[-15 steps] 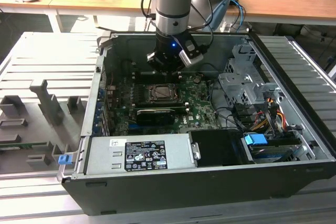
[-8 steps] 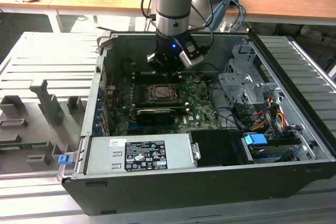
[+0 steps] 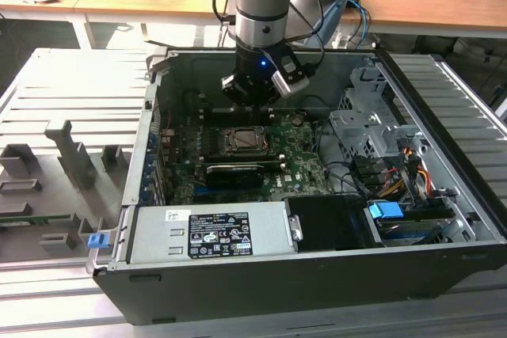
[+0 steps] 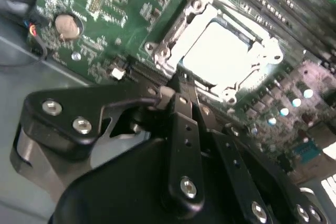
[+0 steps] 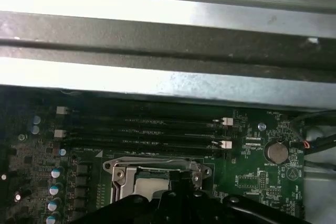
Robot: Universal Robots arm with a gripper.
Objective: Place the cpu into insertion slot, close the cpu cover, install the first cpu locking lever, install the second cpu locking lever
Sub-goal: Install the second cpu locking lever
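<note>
Black claw [image 4: 181,85] hovers w/ tips over cpu cover [image 4: 212,51].

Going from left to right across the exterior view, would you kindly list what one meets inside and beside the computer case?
Grey slotted fixture tray → small blue clip → labelled power supply → cpu cover on the insertion slot → grey metal drive cage → bright blue connector → ribbed grey panel.

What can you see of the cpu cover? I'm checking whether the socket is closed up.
The cpu cover is a thin silver metal frame with a large square window, lying flat and closed over the insertion slot on the green board. The cpu shows pale through the window. Bright tabs and screws mark its corners. The gripper hangs just above one edge; contact cannot be told.
</note>
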